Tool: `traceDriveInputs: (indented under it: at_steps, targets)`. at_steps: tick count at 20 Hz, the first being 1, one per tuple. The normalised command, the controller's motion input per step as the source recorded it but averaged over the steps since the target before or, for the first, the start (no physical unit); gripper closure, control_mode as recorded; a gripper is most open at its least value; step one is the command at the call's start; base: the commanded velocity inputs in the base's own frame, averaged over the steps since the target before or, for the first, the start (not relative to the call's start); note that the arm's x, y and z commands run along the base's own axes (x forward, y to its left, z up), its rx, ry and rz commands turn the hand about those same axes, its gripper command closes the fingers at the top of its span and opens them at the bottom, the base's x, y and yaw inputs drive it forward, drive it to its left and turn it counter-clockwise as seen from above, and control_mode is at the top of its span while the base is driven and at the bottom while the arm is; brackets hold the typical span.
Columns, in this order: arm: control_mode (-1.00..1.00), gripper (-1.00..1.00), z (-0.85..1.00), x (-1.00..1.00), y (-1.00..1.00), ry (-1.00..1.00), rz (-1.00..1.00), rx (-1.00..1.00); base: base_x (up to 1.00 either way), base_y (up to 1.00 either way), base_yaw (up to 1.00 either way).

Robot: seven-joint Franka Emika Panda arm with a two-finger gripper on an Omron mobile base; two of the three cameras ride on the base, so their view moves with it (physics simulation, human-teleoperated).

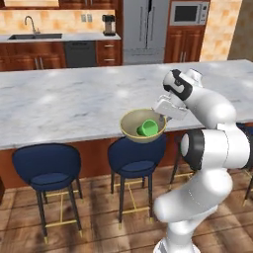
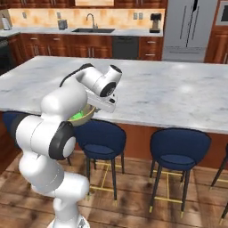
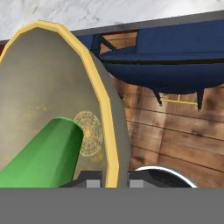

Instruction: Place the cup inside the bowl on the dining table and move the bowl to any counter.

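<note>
Claw (image 3: 114, 178) clamped on rim of bowl (image 1: 132, 129), one fingertip (image 3: 89, 179) inside the rim, the other outside; rim edge seated between both tips in hand view.

Bowl held clear of dining surface (image 1: 74, 101), off its near edge, above one of the blue stools. In left base view, bowl just right of centre of frame, tilted so the olive-yellow interior faces the camera; claw attached at bowl's 2 o'clock rim. In right base view, bowl (image 2: 87, 114) partly masked by the arm, only a section of rim and wall exposed at 9 o'clock from frame centre.

Cup (image 1: 147, 128) inside bowl, lying on its side against the lower right of the interior, open end toward the camera in left base view. In hand view, cup (image 3: 41, 155) at 7 o'clock, resting on bowl floor beside the round central pattern. Green sliver of cup (image 2: 79, 116) visible over bowl rim in right base view.

Counter surface (image 1: 74, 37) with sink at 11 o'clock in left base view, well apart from bowl, beyond the dining surface.
</note>
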Motion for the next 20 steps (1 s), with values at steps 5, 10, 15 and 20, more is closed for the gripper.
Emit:
traceDriveInputs:
  at_steps: [5, 10, 15, 20]
  targets:
    - [1.00, 1.00, 0.00, 0.00, 0.00, 0.00, 0.00, 0.00, -0.08, 0.89, 0.00]
    - [1.00, 1.00, 0.00, 0.00, 0.00, 0.00, 0.00, 0.00, -0.11, 0.90, 0.00]
    - [1.00, 1.00, 0.00, 0.00, 0.00, 0.00, 0.00, 0.00, -0.05, 0.97, 0.00]
    - [1.00, 1.00, 0.00, 0.00, 0.00, 0.00, 0.00, 0.00, -0.08, 0.91, 0.00]
